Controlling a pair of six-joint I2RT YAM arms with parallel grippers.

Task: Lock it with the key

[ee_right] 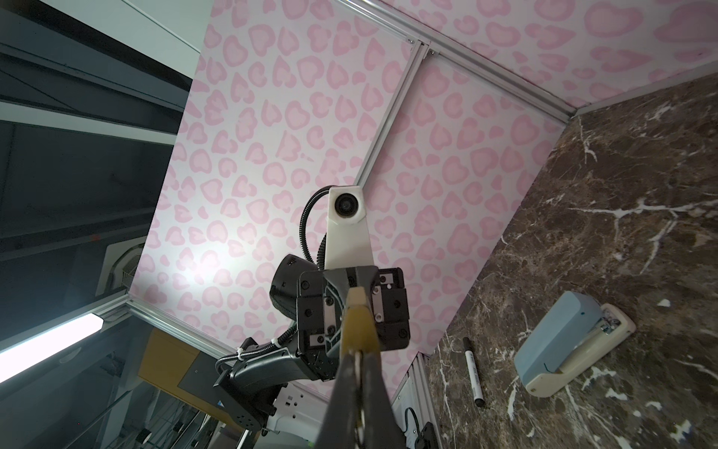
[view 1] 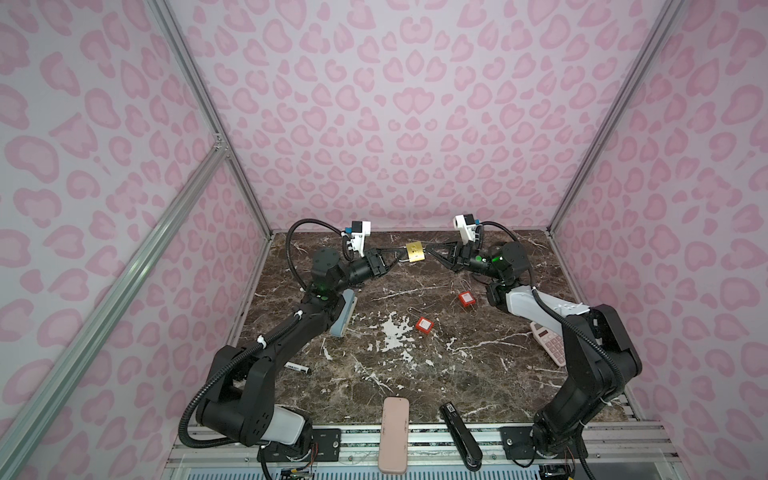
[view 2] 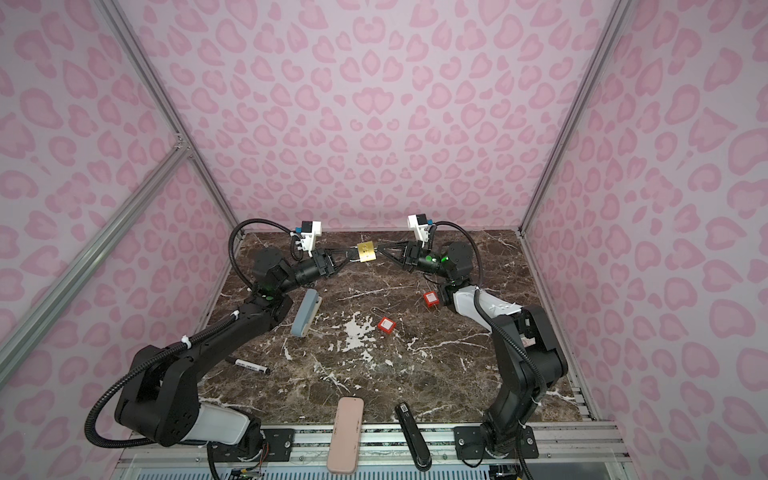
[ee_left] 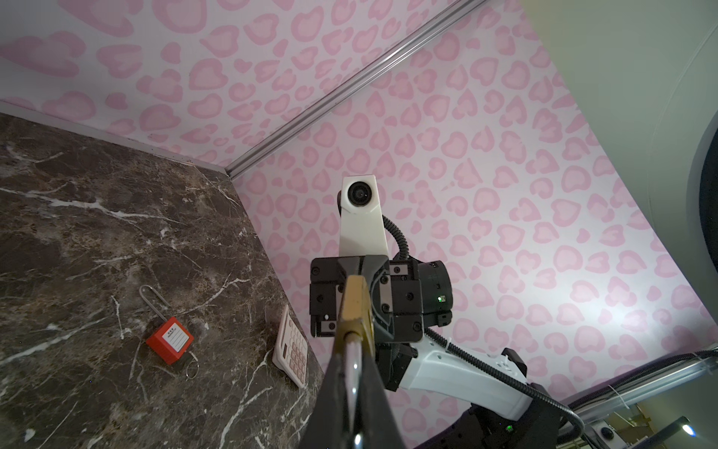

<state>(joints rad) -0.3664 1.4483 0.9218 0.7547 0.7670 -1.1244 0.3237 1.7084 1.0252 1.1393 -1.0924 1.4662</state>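
Over the marble table — brass padlock lies crosswise, shackle toward left fingers.

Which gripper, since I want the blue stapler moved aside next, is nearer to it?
Left. The left gripper, shut on the shackle of the brass padlock, is raised just beyond the blue stapler; the right gripper, at the padlock's other side, is farther off.

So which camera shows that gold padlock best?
A top view: the gold padlock shows its whole flat face, held up between the left hand and right hand. Both wrist views catch only its thin edge.
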